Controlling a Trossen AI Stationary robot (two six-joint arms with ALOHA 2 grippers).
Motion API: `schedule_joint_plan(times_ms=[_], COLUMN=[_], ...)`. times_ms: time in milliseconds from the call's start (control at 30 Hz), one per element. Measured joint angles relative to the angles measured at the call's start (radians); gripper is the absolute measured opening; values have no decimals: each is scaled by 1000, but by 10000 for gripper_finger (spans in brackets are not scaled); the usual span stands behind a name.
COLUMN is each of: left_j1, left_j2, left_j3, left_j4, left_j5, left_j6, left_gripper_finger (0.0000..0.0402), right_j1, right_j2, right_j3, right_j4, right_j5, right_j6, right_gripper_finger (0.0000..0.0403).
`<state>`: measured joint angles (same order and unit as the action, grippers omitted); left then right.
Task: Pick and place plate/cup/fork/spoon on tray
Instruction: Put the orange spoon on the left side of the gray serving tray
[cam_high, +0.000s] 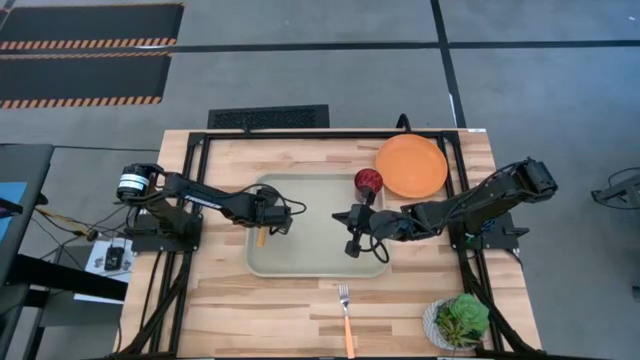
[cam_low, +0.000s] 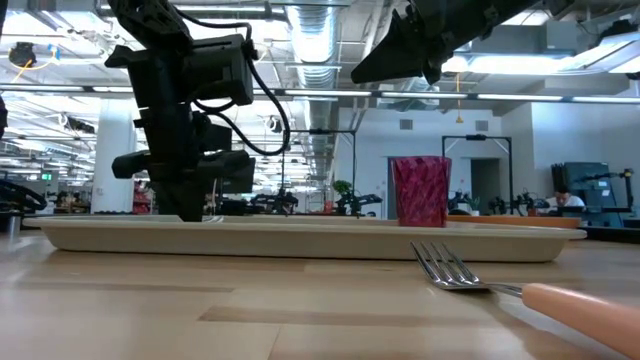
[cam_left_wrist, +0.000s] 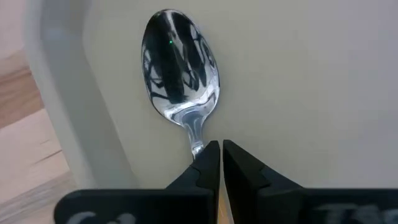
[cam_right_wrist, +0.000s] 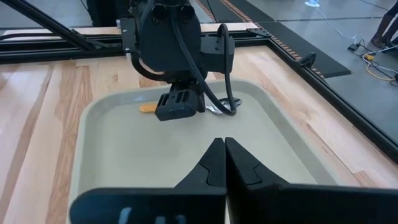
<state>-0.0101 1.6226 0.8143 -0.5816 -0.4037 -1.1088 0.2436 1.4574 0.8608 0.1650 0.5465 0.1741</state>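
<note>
The spoon (cam_left_wrist: 180, 68) lies in the pale tray (cam_high: 300, 262) along its left wall, bowl toward the far edge. My left gripper (cam_high: 262, 228) stands over it, shut on its handle. My right gripper (cam_right_wrist: 224, 149) is shut and empty, raised above the tray's right half (cam_high: 352, 246). The dark-red cup (cam_high: 368, 181) stands upright in the tray's far right corner. The orange plate (cam_high: 411, 166) lies flat on the table beyond that corner. The fork (cam_high: 346, 312) lies on the table near the front edge, tines toward the tray. My left gripper pinches the spoon's handle just behind the silver neck (cam_left_wrist: 196, 144) between its two fingers. The fingers come from above, pointing down, and lie across the handle. The spoon lies flat on the tray floor, bowl up, its orange handle end (cam_right_wrist: 148, 107) sticking out toward the near side.
A white pot with a green plant (cam_high: 460, 320) stands at the table's near right corner. A black frame (cam_high: 195, 160) borders the table. The tray's middle (cam_right_wrist: 155, 149) is bare between the two grippers.
</note>
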Motion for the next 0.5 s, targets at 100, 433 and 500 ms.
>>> schedule_joint_plan(times_ms=[100, 433, 500], left_j1=[0, 17, 16], left_j2=[0, 0, 0], left_j3=[0, 0, 0], left_j4=[-1, 14, 55], left_j5=[-12, -23, -22], left_j6=[-6, 3, 21], left_gripper_finger=[9, 9, 9], right_j1=[0, 0, 0], right_j2=[0, 0, 0], right_j3=[0, 0, 0], right_j4=[0, 0, 0], right_j5=[0, 0, 0], right_j6=[0, -1, -2], right_gripper_finger=[7, 7, 7])
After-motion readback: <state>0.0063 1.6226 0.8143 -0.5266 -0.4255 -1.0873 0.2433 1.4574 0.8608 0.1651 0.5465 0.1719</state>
